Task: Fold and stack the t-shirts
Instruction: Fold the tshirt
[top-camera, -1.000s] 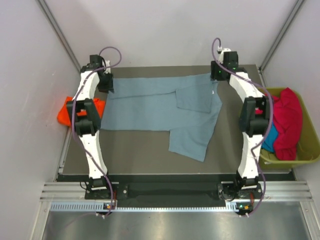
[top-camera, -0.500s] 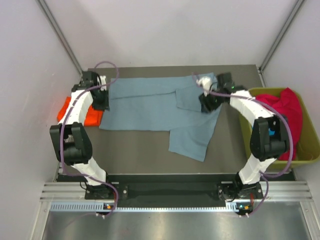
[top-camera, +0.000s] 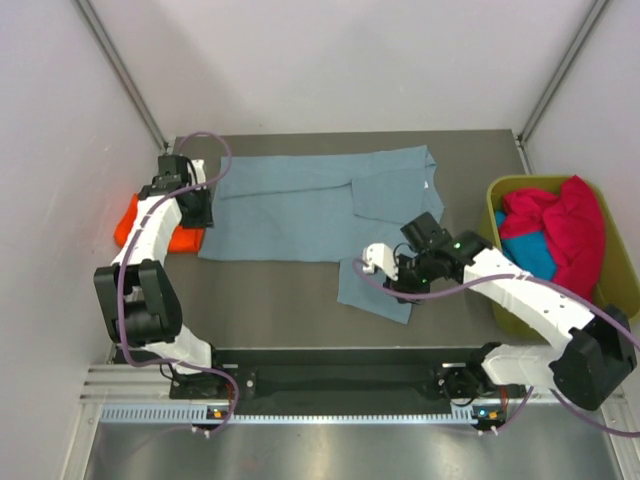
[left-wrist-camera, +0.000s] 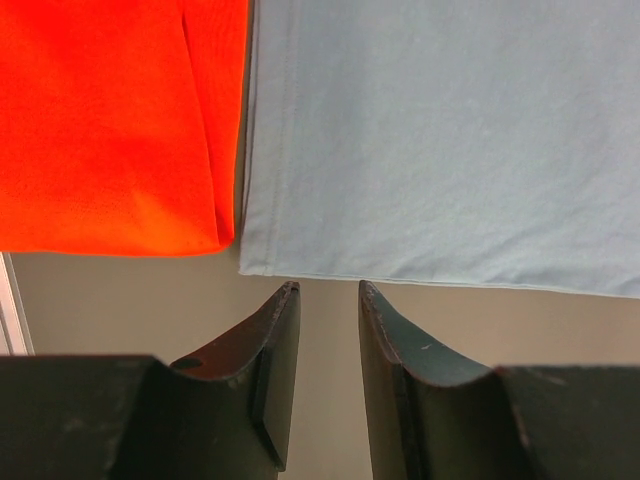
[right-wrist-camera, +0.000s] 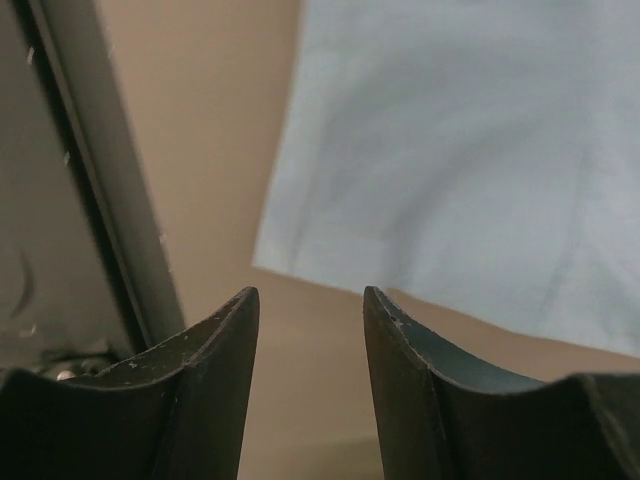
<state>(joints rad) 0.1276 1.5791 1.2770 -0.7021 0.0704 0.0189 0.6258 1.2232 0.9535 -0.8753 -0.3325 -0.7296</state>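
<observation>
Table (top-camera: 270, 300): grey-blue t-shirt (top-camera: 290, 205) spread flat, mid-surface.
Left gripper (left-wrist-camera: 328, 290): jaws slightly parted, nothing between, at the shirt's left corner beside the orange-red t-shirt (left-wrist-camera: 100, 120).
Right gripper (right-wrist-camera: 310, 295): jaws spread, empty, at its near corner.

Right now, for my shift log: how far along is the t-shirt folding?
Done: the orange-red shirt looks folded at the left edge of the table. In hand: the grey-blue shirt, partly folded; left tool and right tool hover open at its corners. Left: crimson-pink shirt and teal shirt, in the bin.

Matt soft cloth on grey-blue t-shirt (top-camera: 280, 215); bin (top-camera: 530, 181) prob. smooth plastic.
</observation>
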